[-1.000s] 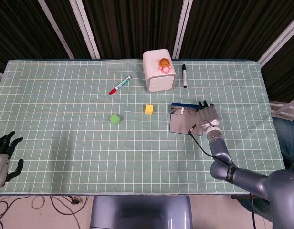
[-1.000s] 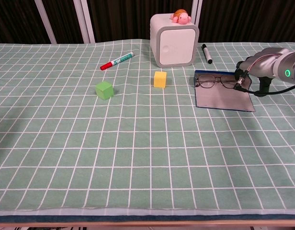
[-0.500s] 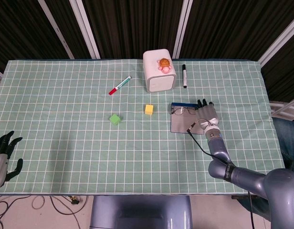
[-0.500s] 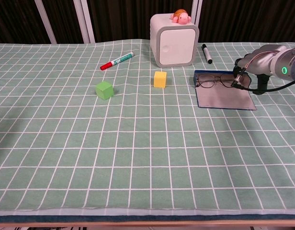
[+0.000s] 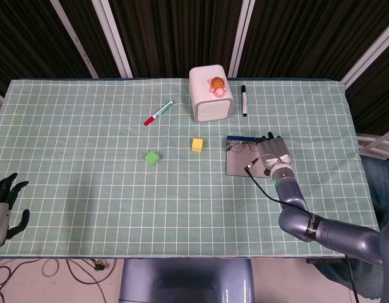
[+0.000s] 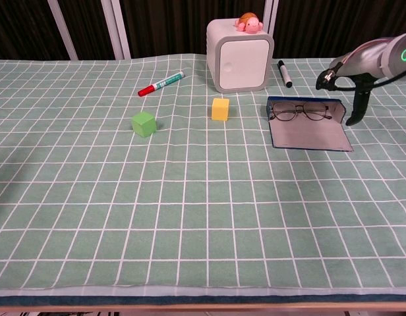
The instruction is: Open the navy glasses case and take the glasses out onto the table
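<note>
at the far left edge of the table, the left hand (image 5: 4, 202) rests idle with its fingers spread, holding nothing, well apart from the work. moving right, a green cube (image 6: 144, 123) and a yellow cube (image 6: 220, 108) sit on the checked cloth (image 6: 190, 210). further right, the navy glasses case (image 6: 307, 131) lies open and flat, the glasses (image 6: 302, 112) resting inside along its far edge, not yet on the table. the right hand (image 5: 273, 151) hovers above the case's right end, rising away from the glasses; its fingers appear loosely extended, holding nothing.
</note>
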